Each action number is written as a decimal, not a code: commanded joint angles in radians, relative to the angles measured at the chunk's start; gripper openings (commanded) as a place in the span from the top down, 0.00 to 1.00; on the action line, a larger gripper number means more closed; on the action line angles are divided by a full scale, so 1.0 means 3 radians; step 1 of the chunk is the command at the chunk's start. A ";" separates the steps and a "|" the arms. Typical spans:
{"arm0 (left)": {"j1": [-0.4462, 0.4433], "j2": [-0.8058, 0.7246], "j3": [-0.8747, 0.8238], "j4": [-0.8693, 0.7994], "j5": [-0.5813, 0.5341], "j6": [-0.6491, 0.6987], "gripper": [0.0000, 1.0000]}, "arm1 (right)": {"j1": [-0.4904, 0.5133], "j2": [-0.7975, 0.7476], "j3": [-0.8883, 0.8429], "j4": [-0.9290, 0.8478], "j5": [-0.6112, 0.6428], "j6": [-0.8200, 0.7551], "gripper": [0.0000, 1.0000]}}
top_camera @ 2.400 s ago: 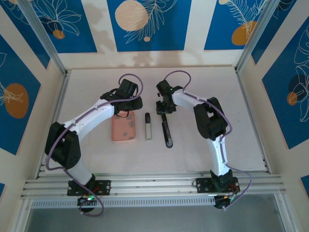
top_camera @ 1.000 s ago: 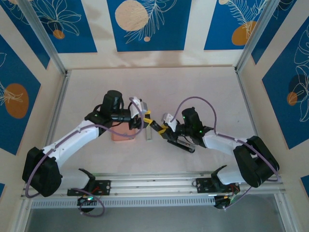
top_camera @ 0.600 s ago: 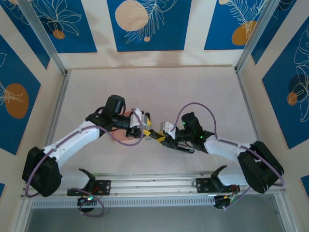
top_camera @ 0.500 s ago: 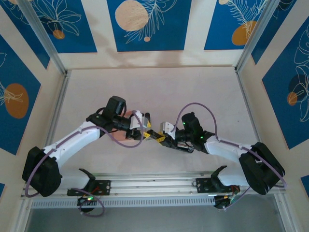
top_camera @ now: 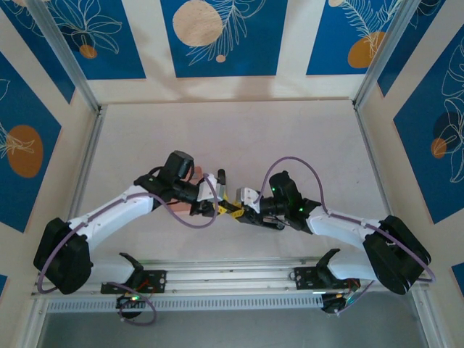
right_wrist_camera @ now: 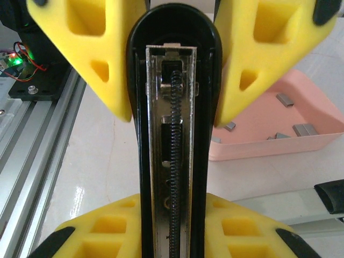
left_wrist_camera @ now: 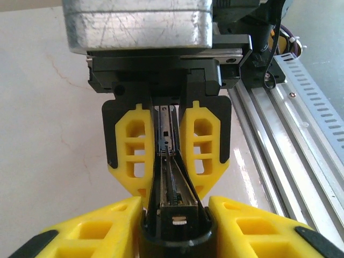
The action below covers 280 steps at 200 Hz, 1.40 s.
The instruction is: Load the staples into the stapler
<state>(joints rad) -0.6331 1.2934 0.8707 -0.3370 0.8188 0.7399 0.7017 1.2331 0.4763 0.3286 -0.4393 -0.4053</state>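
A: where's the stapler (right_wrist_camera: 172, 123), who has it?
B: up off the table, close to the tray (right_wrist_camera: 279, 148), on the tray's side toward the arm bases. Both claws are clenched on it: left gripper (left_wrist_camera: 174, 207) on the rounded black end, right gripper (right_wrist_camera: 172, 201) further along the body. Spring channel faces the right wrist cam.
A: risk from here?
B: two arms locked on one rigid part. Any mismatch in motion twists it or pops it out of a pinch. Also no free claw for the staples (right_wrist_camera: 303, 129). They lie loose inside the tray, tiny and flat, likely awkward to pinch.
A: anything in the way?
B: the left gripper's fingers flank the channel's end, so feeding a strip in there looks blocked. A silver-white bar (right_wrist_camera: 285, 208) lies on the table just beside the tray; can't tell if it's joined to the held part. The rail (left_wrist_camera: 301, 134) runs beyond that, away from the tray. A dropped stapler could land on either.
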 commanded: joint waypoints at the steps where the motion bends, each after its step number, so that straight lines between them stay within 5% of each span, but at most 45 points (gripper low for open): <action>1: -0.0043 -0.0032 -0.0074 -0.0021 0.0052 0.0031 0.66 | 0.0058 -0.0102 0.0033 0.0205 -0.0014 0.0064 0.84; 50: -0.0065 -0.0165 -0.0131 -0.0076 0.0018 -0.0040 0.82 | 0.0135 -0.0124 0.0035 0.0249 0.0063 0.0145 0.82; 91: -0.0069 -0.0421 -0.0125 -0.0310 -0.0188 -0.0038 0.83 | 0.0110 -0.0214 0.0112 0.0007 0.0234 0.0812 0.53; 141: -0.0069 -0.0717 -0.0043 -0.0762 -0.0494 0.0080 0.83 | 0.0069 -0.0457 0.0365 -0.0980 0.0340 0.1686 0.46; 213: -0.0073 -0.0814 0.0113 -0.1261 -0.0897 0.0244 0.83 | -0.0375 -0.0276 0.0782 -0.2506 0.0445 0.2998 0.48; 280: -0.0073 -0.0747 0.0227 -0.1403 -0.1049 0.0320 0.83 | -0.0557 -0.0019 0.0629 -0.2716 0.0004 0.3365 0.53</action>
<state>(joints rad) -0.6468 1.0729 0.8932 -0.7464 0.4946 0.7979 0.5411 1.1988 0.6846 -0.4297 -0.3679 0.5358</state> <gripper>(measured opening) 0.277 0.482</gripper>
